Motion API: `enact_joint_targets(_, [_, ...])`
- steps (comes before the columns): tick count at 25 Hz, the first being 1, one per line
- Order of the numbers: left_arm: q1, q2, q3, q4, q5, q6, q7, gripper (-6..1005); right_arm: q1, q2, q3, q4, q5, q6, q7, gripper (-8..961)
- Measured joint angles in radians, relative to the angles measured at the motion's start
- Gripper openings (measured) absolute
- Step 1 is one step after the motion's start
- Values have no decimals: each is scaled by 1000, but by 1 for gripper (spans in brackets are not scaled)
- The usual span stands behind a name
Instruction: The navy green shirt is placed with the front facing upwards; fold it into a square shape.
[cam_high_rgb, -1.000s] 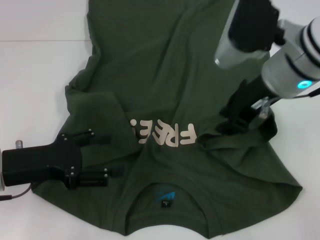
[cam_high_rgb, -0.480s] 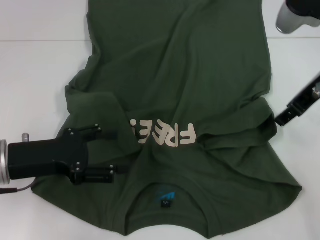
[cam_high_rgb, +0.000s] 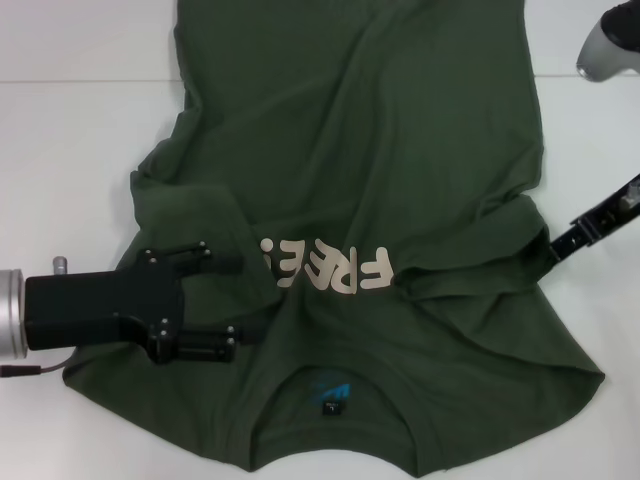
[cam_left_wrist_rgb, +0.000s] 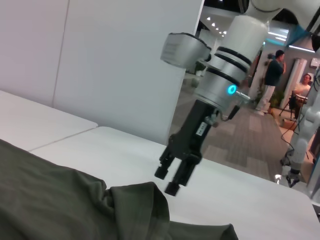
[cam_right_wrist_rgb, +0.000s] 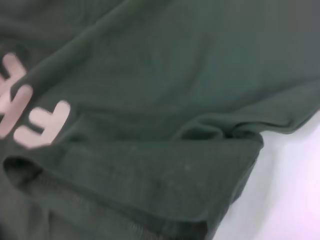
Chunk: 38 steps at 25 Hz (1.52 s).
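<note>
The navy green shirt (cam_high_rgb: 360, 150) lies face up on the white table, its cream "FREE!" lettering (cam_high_rgb: 325, 268) in the middle and the neck label (cam_high_rgb: 330, 392) near the front edge. My left gripper (cam_high_rgb: 225, 305) hovers open over the shirt's left sleeve area, with nothing between its fingers. My right gripper (cam_high_rgb: 562, 244) is just off the shirt's right side, by the folded-in right sleeve (cam_high_rgb: 500, 250). The left wrist view shows that right gripper (cam_left_wrist_rgb: 167, 181) open and empty above the bunched cloth (cam_left_wrist_rgb: 135, 205). The right wrist view looks down on the shirt (cam_right_wrist_rgb: 175, 100) and its sleeve hem.
White table (cam_high_rgb: 70, 150) surrounds the shirt on both sides. The shirt is wrinkled, with folds around both sleeves. A white wall panel (cam_left_wrist_rgb: 115, 65) stands behind the table. People (cam_left_wrist_rgb: 272, 75) are far off in the background.
My right gripper has left the right sleeve and drawn back to the right, off the shirt. My left gripper has slid a little to the right over the left sleeve.
</note>
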Motion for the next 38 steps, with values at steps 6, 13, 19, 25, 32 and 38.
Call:
enact_joint_targets(6, [-3, -1, 7, 3, 2, -8, 7, 916, 2, -20, 100, 20, 72, 16, 0, 785])
enact_joint_targets(13, [-5, -2, 7, 5, 2, -8, 18, 916, 3, -31, 130, 52, 89, 37, 1, 773])
enact_joint_targets(19, [-6, -2, 7, 5, 2, -9, 19, 916, 6, -27, 123, 106, 91, 115, -12, 762])
enact_joint_targets(25, [-5, -2, 7, 3, 2, -9, 19, 916, 17, -23, 124, 163, 118, 173, -51, 752])
enact_joint_targets(32, [-4, -2, 7, 3, 2, -9, 14, 916, 28, -23, 117, 198, 164, 194, -89, 703])
enact_joint_targets(38, [-1, -3, 7, 3, 2, -9, 14, 916, 30, -23, 107, 206, 151, 195, -87, 408])
